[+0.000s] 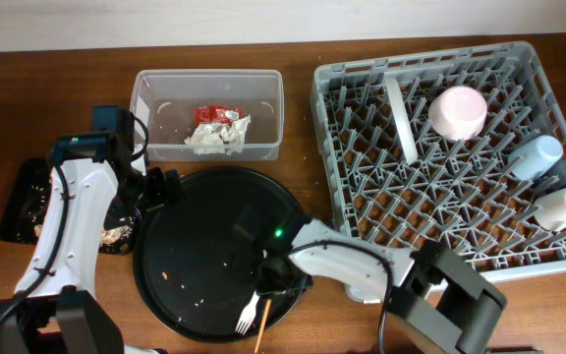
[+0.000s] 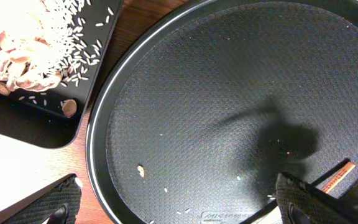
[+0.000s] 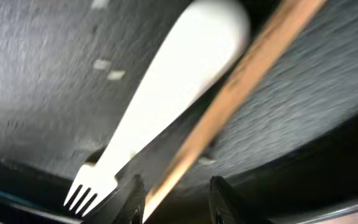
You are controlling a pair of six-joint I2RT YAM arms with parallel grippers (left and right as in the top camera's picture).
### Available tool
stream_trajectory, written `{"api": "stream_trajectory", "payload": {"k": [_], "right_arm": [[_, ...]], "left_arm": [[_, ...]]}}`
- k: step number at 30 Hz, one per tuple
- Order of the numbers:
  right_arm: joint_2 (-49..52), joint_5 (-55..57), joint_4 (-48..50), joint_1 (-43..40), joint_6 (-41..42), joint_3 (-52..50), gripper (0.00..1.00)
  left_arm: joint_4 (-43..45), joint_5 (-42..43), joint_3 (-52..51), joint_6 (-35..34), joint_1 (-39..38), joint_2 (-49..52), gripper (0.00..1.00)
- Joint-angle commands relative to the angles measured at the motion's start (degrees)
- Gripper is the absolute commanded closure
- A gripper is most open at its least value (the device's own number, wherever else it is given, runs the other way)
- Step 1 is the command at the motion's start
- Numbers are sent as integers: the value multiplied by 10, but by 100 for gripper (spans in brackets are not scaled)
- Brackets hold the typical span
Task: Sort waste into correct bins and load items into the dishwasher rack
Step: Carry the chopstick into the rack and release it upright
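Closest to me, the right gripper (image 3: 179,202) is hanging low over the near rim of the round black tray (image 1: 204,246). Its fingers are standing apart and are not clamping anything. In the blurred right wrist view, the lower end of a wooden chopstick (image 3: 241,87) is running down into the gap between them. A white plastic fork (image 3: 166,118) is lying just beside the chopstick, tines pointing towards the rim. From overhead I am seeing the chopstick crossing the tray's near edge.

The tray itself is carrying only a few crumbs.

At the tray's left edge, the left gripper (image 2: 182,205) is hovering with its fingers spread wide and nothing between them. Just to its left, a shallow black dish (image 2: 36,124) is holding scattered rice (image 2: 73,31) and other food scraps.

Further back, a clear plastic bin (image 1: 155,98) is sitting behind the tray, with a red sauce packet (image 1: 216,115) and crumpled paper (image 1: 219,138) lying in it.

On the far right, the grey dishwasher rack (image 1: 362,197) is holding a pink cup (image 1: 458,111), a blue cup (image 1: 536,156) and a white cup (image 1: 564,206). A flat white piece (image 1: 400,118) is standing among the pegs; I cannot tell what it is.
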Motion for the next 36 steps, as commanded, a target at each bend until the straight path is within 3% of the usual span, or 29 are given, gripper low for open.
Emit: {"api": "stream_trajectory", "payload": {"k": [1, 6, 11, 19, 24, 28, 33, 36], "right_arm": [[4, -5, 2, 14, 30, 4, 62], [4, -5, 4, 16, 41, 4, 66], [5, 20, 13, 43, 105, 3, 66], [22, 32, 20, 48, 130, 3, 82], [25, 41, 30, 47, 130, 3, 96], [-3, 85, -4, 46, 128, 15, 96], [-101, 190, -166, -9, 0, 130, 96], [-148, 216, -211, -64, -73, 178, 96]], "left_arm": [[0, 5, -5, -6, 0, 0, 1], [0, 6, -5, -6, 0, 0, 1], [0, 6, -5, -6, 0, 0, 1], [0, 6, -5, -6, 0, 0, 1], [0, 6, -5, -6, 0, 0, 1], [0, 6, -5, -6, 0, 0, 1], [0, 5, -5, -6, 0, 0, 1], [0, 6, -5, -6, 0, 0, 1]]}}
